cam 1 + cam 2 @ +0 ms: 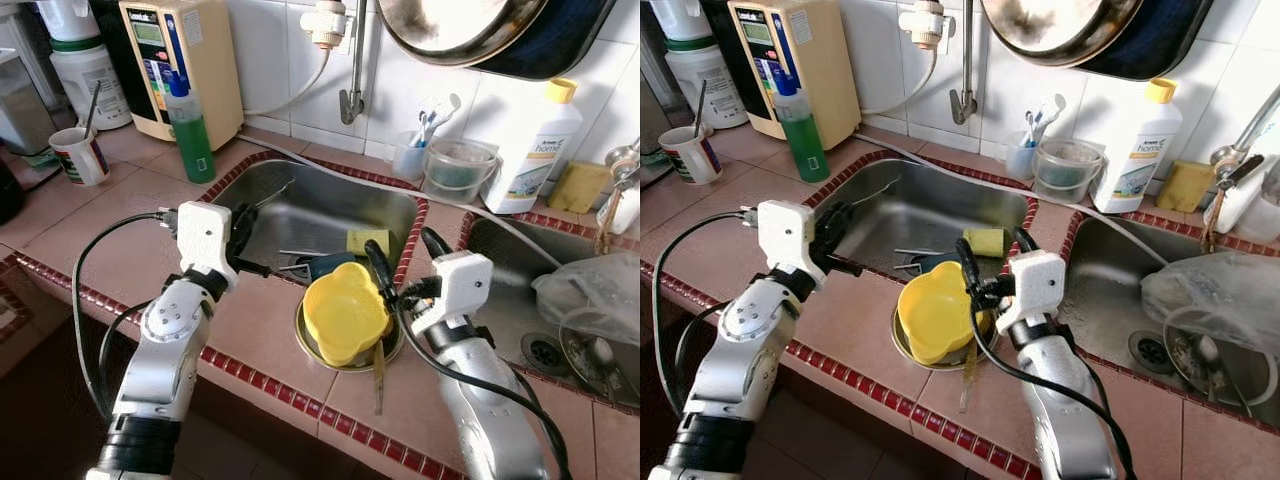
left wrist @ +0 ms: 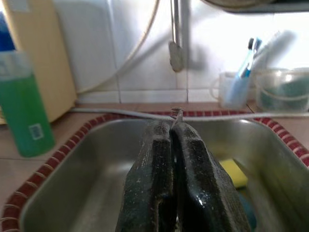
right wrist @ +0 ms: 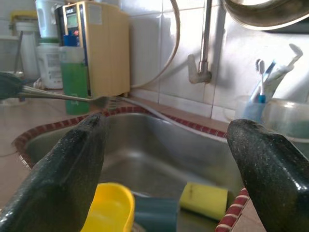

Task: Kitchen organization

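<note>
1. Your left gripper (image 1: 243, 226) is pressed shut on a thin metal fork (image 1: 272, 193) over the left sink basin (image 1: 330, 215), at 10 o'clock from the yellow bowl (image 1: 343, 308).
2. The left wrist view shows you only a sliver of metal (image 2: 176, 115) between the closed fingers; the right wrist view shows the fork's tines (image 3: 107, 101).
3. Your right gripper (image 1: 402, 262) is spread wide and holds nothing, just at 2 o'clock of the bowl.
4. That bowl sits on a metal dish (image 1: 390, 351) at the left basin's front rim.
5. A yellow sponge (image 1: 367, 241) lies in the basin at 12 o'clock from the bowl.
6. The green soap bottle (image 1: 190, 128) stands at 10 o'clock, on the counter.
</note>
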Motion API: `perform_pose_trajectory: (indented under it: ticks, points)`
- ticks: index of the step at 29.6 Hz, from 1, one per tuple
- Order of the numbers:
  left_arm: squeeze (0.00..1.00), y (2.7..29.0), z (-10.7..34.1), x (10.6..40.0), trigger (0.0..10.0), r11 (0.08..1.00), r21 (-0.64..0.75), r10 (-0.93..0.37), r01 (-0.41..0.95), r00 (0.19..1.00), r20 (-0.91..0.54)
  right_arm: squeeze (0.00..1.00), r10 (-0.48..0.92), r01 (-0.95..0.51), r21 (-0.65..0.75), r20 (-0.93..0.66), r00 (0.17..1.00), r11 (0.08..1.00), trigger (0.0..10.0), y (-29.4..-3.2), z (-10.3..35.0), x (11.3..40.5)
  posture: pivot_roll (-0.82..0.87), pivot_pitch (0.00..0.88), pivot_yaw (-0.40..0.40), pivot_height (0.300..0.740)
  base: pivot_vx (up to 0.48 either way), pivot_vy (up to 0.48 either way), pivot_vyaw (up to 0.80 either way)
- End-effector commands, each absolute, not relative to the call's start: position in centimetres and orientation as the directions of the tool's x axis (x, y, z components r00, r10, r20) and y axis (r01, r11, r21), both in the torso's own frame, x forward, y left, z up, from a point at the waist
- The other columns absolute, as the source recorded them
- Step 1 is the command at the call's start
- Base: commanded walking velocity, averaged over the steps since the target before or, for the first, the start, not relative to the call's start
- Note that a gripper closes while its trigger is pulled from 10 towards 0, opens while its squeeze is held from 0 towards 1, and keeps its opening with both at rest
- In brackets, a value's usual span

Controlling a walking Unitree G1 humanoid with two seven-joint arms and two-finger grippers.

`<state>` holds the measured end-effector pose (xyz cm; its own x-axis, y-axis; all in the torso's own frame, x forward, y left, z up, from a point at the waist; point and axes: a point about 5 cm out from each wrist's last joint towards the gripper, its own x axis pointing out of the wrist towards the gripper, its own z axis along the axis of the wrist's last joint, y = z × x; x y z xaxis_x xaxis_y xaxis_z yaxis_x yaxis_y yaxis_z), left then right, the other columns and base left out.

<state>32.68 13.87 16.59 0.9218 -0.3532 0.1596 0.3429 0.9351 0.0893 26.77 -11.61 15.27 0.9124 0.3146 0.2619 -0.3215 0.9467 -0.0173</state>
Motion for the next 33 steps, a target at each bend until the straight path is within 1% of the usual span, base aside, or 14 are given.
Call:
perform_pose_trajectory:
  ticks: [1, 7, 19, 21, 25, 33]
  points:
    - [0.0, 13.6, 16.9, 33.0, 10.0, 0.923, 0.127, -0.38, 0.363, 0.911, 0.162, 0.0, 0.332, -0.342, -0.013, 0.278, 0.901, 0.94, 10.0, -11.3, 15.9, 26.4, -0.11, 0.086, 0.048, 0.74, 0.0, 0.0, 0.0]
    - [0.0, 13.3, 16.2, 34.2, 10.0, 0.91, 0.138, -0.408, 0.391, 0.904, 0.126, 0.0, 0.383, -0.397, 0.008, 0.248, 0.89, 0.918, 10.0, -11.0, 15.8, 25.0, -0.13, 0.103, 0.062, 0.74, 0.0, 0.0, 0.0]
    - [0.0, 13.4, 15.7, 36.4, 10.0, 0.895, 0.18, -0.427, 0.408, 0.9, 0.083, 0.0, 0.478, -0.489, 0.01, 0.198, 0.856, 0.872, 10.0, -10.8, 16.5, 22.3, -0.16, 0.138, 0.055, 0.74, 0.0, 0.0, 0.0]
    - [0.0, 13.4, 15.6, 36.4, 10.0, 0.894, 0.183, -0.429, 0.409, 0.9, 0.082, 0.0, 0.482, -0.493, 0.012, 0.195, 0.854, 0.87, 10.0, -10.8, 16.5, 22.2, -0.16, 0.14, 0.055, 0.74, 0.0, 0.0, 0.0]
    - [0.0, 13.1, 14.2, 36.7, 10.0, 0.878, 0.19, -0.448, 0.439, 0.894, 0.006, 0.0, 0.498, -0.51, 0.026, 0.18, 0.848, 0.86, 10.0, -10.9, 16.8, 21.6, -0.17, 0.146, 0.06, 0.74, 0.0, 0.0, 0.0]
    - [0.0, 13.2, 14.0, 37.1, 10.0, 0.881, 0.189, -0.442, 0.434, 0.897, -0.001, 0.0, 0.503, -0.514, 0.057, 0.142, 0.853, 0.856, 10.0, -11.3, 16.6, 21.1, -0.17, 0.148, 0.067, 0.74, 0.0, 0.0, 0.0]
